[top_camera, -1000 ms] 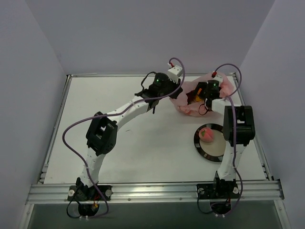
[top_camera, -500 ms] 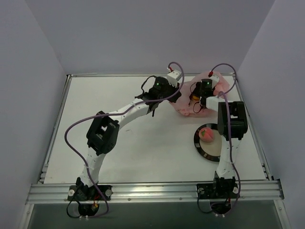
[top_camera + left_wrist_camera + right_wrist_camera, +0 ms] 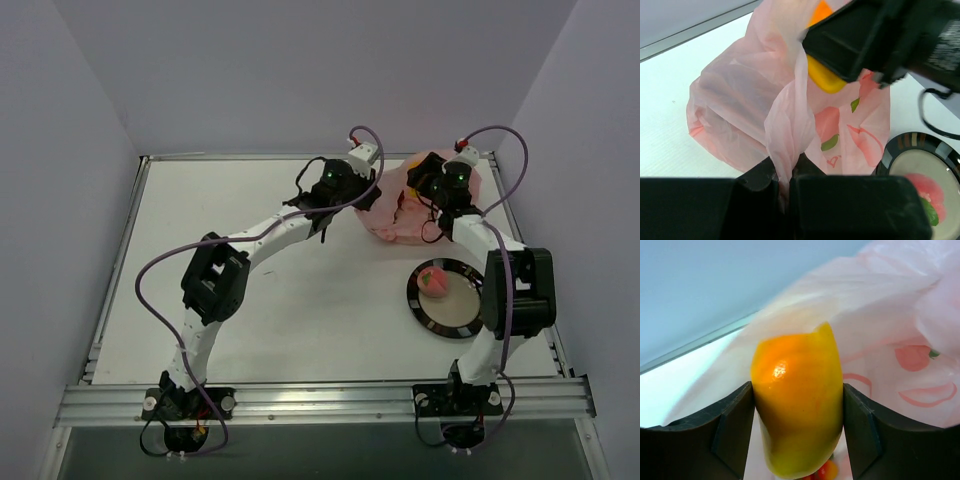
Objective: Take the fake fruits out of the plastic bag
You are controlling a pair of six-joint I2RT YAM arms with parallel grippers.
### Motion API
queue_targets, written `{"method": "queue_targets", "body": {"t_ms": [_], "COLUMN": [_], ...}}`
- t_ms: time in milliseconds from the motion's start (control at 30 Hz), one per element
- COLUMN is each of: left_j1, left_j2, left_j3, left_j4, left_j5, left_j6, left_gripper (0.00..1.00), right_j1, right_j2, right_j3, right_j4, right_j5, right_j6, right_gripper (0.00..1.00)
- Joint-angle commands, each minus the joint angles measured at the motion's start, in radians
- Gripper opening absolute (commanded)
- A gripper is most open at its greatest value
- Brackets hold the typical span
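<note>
The pink plastic bag (image 3: 392, 215) lies at the table's back right. My left gripper (image 3: 362, 196) is shut on a bunched fold of the plastic bag (image 3: 740, 100), with the film pinched between its jaws (image 3: 786, 175). My right gripper (image 3: 422, 184) is over the bag's mouth, shut on the yellow-orange fruit (image 3: 797, 400), which fills the gap between its fingers (image 3: 735, 425). The left wrist view shows that fruit (image 3: 822, 77) above the bag. The pink peach (image 3: 432, 280) lies on the plate. The grape bunch and strawberry are hidden.
The round black-rimmed plate (image 3: 447, 318) sits in front of the bag, near the right arm's base. It shows at the right edge of the left wrist view (image 3: 940, 150). The raised table rim (image 3: 250, 157) runs close behind the bag.
My right gripper has risen from the bag's opening and moved back and right with the yellow-orange fruit. The right elbow has swung right. My left gripper still holds the bag.
</note>
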Motion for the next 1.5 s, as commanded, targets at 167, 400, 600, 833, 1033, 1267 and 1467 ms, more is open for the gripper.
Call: {"method": "queue_targets", "body": {"t_ms": [167,400,600,833,1033,1267,1467], "left_j1": [0.026,0.035,0.04,0.04,0.038,0.034,0.031], "left_j2": [-0.018,-0.04,-0.048,-0.051,-0.042,-0.04,-0.041], "left_j3": [0.027,-0.021,-0.044,-0.05,-0.047,-0.044,-0.041], "left_j4": [0.058,0.105,0.137,0.159,0.163,0.165,0.156], "left_j5": [0.023,0.077,0.117,0.149,0.16,0.169,0.178], "left_j6": [-0.031,-0.049,-0.069,-0.082,-0.086,-0.083,-0.075], "left_gripper": [0.02,0.02,0.02,0.02,0.02,0.02,0.02], "right_j1": [-0.011,-0.06,-0.207,-0.252,-0.263,-0.275,-0.276], "right_j2": [-0.294,-0.716,-0.992,-0.993,-0.86,-0.781,-0.781], "right_j3": [-0.19,-0.374,-0.626,-0.744,-0.754,-0.752,-0.718], "right_j4": [-0.024,-0.25,-0.46,-0.491,-0.419,-0.33,-0.343], "right_j5": [-0.059,0.047,0.045,0.05,0.077,0.106,0.103], "right_j6": [0.051,0.043,0.136,0.203,0.179,0.186,0.167], "right_gripper": [0.11,0.1,0.1,0.1,0.21,0.52,0.8]}}
